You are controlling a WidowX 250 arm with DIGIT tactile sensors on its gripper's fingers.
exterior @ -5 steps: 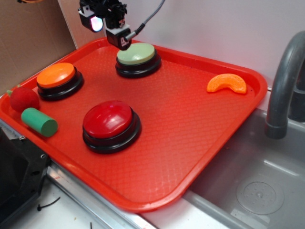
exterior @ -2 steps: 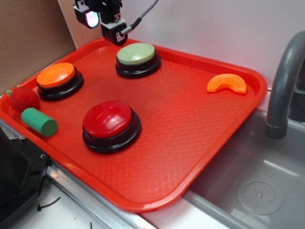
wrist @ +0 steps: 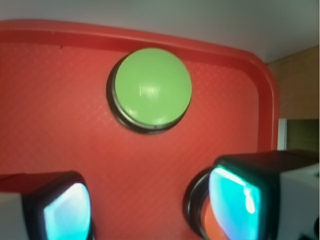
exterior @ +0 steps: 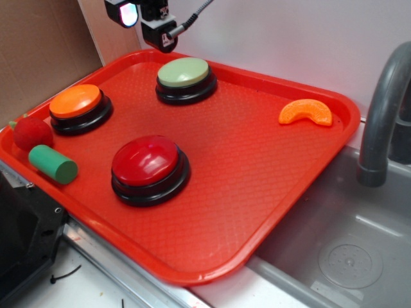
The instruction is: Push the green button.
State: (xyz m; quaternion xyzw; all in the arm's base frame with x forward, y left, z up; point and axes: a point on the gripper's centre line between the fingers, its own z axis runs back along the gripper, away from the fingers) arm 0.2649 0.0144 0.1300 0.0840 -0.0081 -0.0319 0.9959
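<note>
Gripper [exterior: 154,25] hovers above the tray's [exterior: 257,192] far-left corner, fingers [wrist: 65,210] spread, holding nothing. Green button [exterior: 185,72] sits on the tray near its far rim, untouched, just right of the gripper.

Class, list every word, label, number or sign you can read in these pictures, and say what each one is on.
None can be read.
The hand carries a small white mark in the exterior view, too small and blurred to make out.
The green button, tray and faucet show no text.

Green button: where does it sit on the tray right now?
Exterior view: green button sits at the tray's far edge, below the gripper, behind the red button.
</note>
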